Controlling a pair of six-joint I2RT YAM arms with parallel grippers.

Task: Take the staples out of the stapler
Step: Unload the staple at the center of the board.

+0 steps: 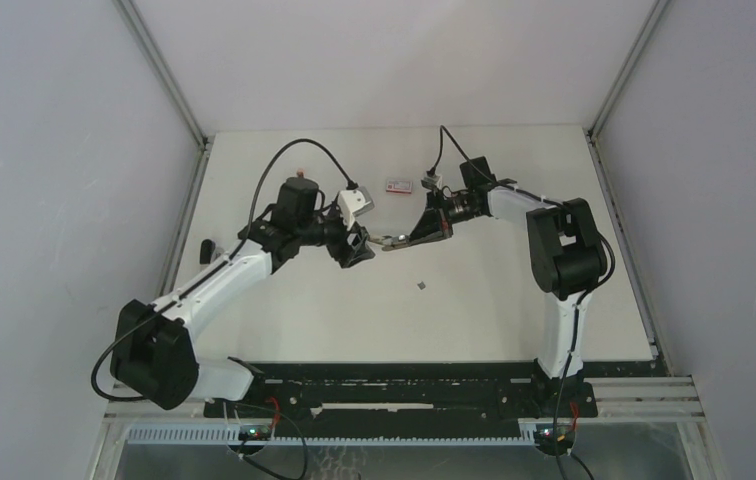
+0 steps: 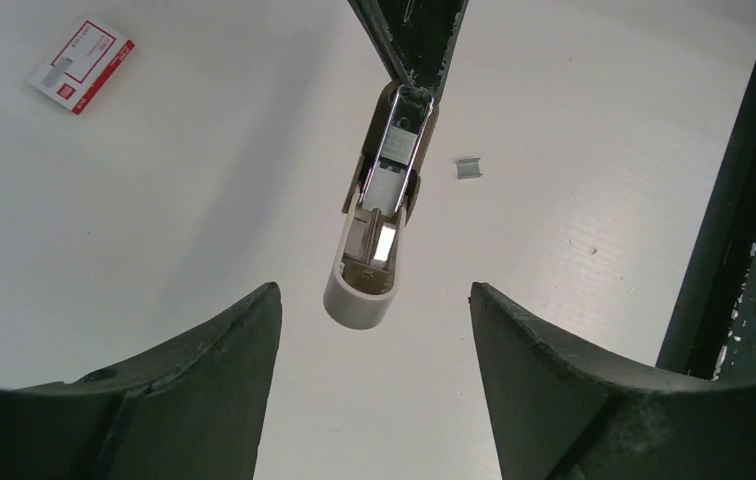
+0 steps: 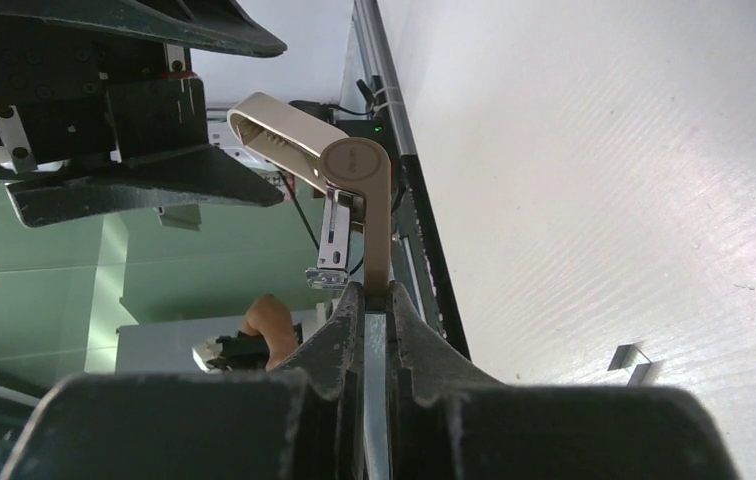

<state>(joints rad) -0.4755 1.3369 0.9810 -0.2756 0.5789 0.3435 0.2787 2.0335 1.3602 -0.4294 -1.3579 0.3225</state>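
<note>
1. We see one short grey strip of staples [image 1: 421,286] lying loose on the white table [image 1: 514,310], apart from both arms and just toward the near edge from the stapler; the left wrist view shows it [image 2: 468,167] just to the right of the stapler's body, and the right wrist view shows it [image 3: 629,362] flat on the surface.
2. The stapler [image 1: 399,239] is held up off the table between the two grippers. It is folded open: in the right wrist view its beige cover [image 3: 279,125] swings away from the hinge and the metal magazine [image 3: 334,235] hangs free.
3. From the left wrist view we look down the open metal channel [image 2: 394,150]. We cannot tell whether more staples sit inside it.
4. The right gripper [image 3: 374,300] has its jaws pressed together on the thin beige arm of the stapler and carries it.
5. The left gripper [image 2: 374,295] has its jaws apart, one on each side of the stapler's rounded pale end [image 2: 359,300], neither finger touching it.
6. A small flat red-and-white box [image 1: 398,185] lies farther back on the table, behind the grippers and well apart from the loose strip.
</note>
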